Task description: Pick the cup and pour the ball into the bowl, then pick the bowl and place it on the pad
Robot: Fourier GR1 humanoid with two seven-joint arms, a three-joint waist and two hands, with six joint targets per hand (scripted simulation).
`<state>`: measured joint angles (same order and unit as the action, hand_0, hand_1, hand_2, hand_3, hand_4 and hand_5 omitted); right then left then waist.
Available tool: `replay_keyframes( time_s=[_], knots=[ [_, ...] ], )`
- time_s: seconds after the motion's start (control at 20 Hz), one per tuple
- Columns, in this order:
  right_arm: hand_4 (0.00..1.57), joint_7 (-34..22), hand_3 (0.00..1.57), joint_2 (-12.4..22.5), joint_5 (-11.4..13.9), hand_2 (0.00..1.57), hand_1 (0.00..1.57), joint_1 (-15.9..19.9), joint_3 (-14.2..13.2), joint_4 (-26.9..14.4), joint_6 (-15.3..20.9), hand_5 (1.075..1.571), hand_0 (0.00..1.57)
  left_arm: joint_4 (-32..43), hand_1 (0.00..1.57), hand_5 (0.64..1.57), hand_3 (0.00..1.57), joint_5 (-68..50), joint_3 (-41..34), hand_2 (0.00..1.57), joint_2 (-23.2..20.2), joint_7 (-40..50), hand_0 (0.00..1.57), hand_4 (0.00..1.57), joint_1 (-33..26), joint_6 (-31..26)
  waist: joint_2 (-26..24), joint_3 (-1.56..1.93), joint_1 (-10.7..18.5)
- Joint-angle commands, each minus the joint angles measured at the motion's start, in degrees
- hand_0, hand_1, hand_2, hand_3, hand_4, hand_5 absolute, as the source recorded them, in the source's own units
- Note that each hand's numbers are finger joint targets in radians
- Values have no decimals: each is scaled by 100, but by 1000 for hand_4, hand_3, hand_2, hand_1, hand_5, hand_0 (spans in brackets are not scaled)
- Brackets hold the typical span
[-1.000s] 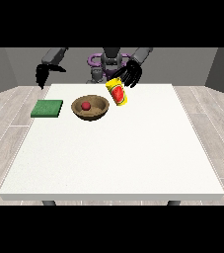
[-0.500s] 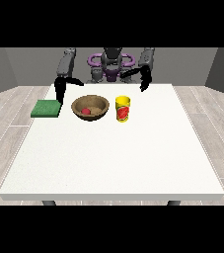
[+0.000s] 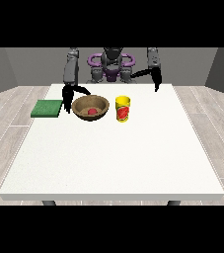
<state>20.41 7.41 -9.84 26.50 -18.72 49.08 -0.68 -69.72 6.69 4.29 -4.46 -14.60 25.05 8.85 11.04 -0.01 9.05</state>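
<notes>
A: Eyes on the bowl (image 3: 90, 107), a brown wooden one, sitting on the white table (image 3: 113, 158) towards its far side. Inside it lies the red ball (image 3: 91, 111), low in the hollow.

B: And just beside the bowl, on its right as we look, the yellow cup (image 3: 123, 108) stands upright, red marking on its face. It sits apart from the bowl with a sliver of table between them.

A: On the bowl's other side, the green pad (image 3: 47, 108) lies flat near the table's left edge, close to the bowl but not touching it.

B: Now the hands. The hand at the view's left (image 3: 70, 94) hangs right by the bowl's left rim, between bowl and pad, dark fingers spread downward, with one reaching over towards the rim. I can't tell whether it touches the bowl.

A: Holding nothing that I can see. The hand at the view's right (image 3: 157, 80) is well away from the bowl, up past the cup over the far edge of the table, fingers pointing down, carrying nothing.
</notes>
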Motion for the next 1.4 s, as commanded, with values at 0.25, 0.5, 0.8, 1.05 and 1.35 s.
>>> replay_keyframes(
  time_s=[0.25,0.5,0.8,1.05,1.35],
  knots=[
    [116,258,0,467,-125,0,0,698,-169,-1193,-153,1563,0,-475,0,1566,0,76,9,0,82,170,0,0,-191,-39,153,4,-2],
    [64,819,0,74,-46,0,0,692,1,-1521,-26,1562,0,-598,0,1565,0,-259,-494,0,-474,357,0,0,92,-590,206,3,-53],
    [785,282,479,157,250,1571,1571,251,-169,-2116,1342,1491,1571,-1078,0,1570,0,-255,-144,0,-304,421,0,339,86,-692,522,-2,504],
    [938,-38,1562,651,1307,1571,1571,122,480,-1991,2440,1558,1571,-895,0,1531,0,-167,-89,0,-247,338,0,655,182,-656,491,-28,665],
    [862,-1523,1047,733,1653,1571,1571,490,902,-1804,2677,1567,1571,-256,0,1423,0,-463,-447,0,-296,215,0,955,-141,-787,-411,-20,299]
  ],
)
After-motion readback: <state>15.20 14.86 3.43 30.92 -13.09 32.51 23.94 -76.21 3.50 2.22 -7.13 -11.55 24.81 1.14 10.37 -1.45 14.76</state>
